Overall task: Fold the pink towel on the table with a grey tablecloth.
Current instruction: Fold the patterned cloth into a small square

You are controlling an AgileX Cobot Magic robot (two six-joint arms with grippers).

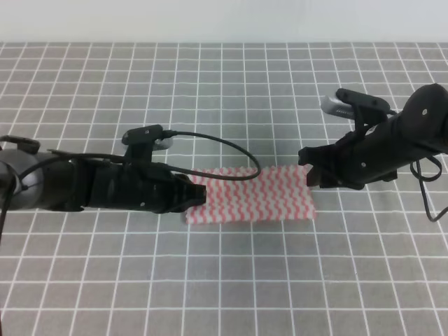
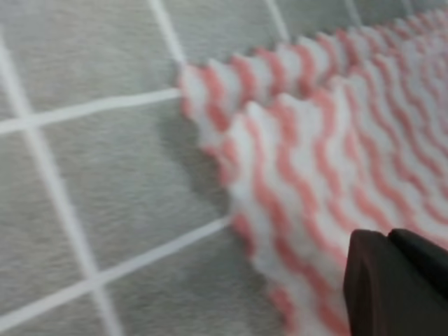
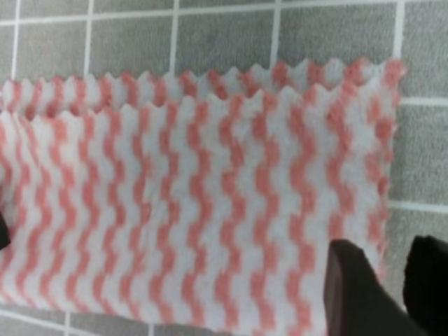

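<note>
We're seeing the pink towel (image 1: 252, 194) lying long-axis left-to-right between both end effectors: right end effector (image 3: 392, 280) looking apart over its edge, left end effector (image 1: 199, 194) probably together, can't tell.

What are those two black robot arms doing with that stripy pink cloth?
They are folding it. The pink towel lies on the table with a grey tablecloth, already doubled over into a long strip: the right wrist view shows one zigzag edge lying just short of the one beneath. The left hand is at the strip's left end and the right hand at its right end. Whether either hand is pinching the cloth cannot be told from these views.
</note>
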